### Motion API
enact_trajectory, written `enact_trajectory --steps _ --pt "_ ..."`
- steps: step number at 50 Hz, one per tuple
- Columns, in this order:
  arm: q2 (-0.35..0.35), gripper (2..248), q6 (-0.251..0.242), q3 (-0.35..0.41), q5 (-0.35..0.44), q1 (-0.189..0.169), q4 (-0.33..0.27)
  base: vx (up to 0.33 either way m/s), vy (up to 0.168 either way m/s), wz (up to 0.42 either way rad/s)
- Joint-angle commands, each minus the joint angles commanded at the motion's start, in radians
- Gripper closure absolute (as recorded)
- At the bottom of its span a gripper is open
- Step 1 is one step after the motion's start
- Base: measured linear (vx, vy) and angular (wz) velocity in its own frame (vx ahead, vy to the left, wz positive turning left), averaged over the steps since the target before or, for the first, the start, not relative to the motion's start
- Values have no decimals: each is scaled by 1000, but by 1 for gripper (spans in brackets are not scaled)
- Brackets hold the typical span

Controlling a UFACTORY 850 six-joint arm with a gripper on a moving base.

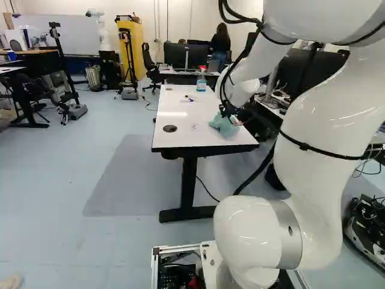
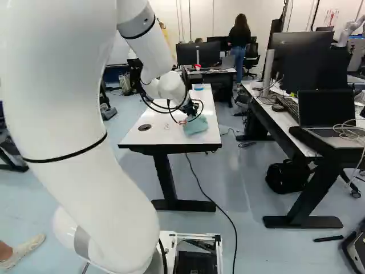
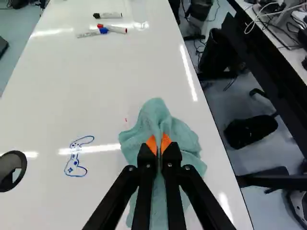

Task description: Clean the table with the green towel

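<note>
In the right base view my gripper (image 2: pixel 189 111) reaches down over the white table (image 2: pixel 149 136), at the green towel (image 2: pixel 195 125). In the wrist view the gripper (image 3: pixel 159 145) is shut on the towel (image 3: pixel 187 139), a fold of it pinched between the orange pads. The towel lies bunched on the tabletop near one long edge. Beside it on the white surface (image 3: pixel 105 115) is a blue drawn outline (image 3: pixel 76 158), with a small red mark (image 3: pixel 126 120) closer to the towel.
Several markers (image 3: pixel 112 29) lie further along the table. A round black grommet (image 3: pixel 10 170) sits left of the drawing. A spray bottle (image 1: pixel 201 81) stands at the table's far end. Right of the table is a desk with a laptop (image 2: pixel 328 114). Another robot (image 1: pixel 102 30) stands far back.
</note>
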Motion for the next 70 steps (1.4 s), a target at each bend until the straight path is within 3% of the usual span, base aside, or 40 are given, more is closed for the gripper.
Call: enact_trajectory --steps 16,29,40,70 --pt "-81 220 0 -85 78 10 -11 0 0 0" --pt "-159 220 0 -148 156 -2 -23 0 0 0" --pt "-191 220 0 -160 197 -21 -33 0 0 0" --pt "-257 220 0 -168 262 -21 -42 0 0 0"
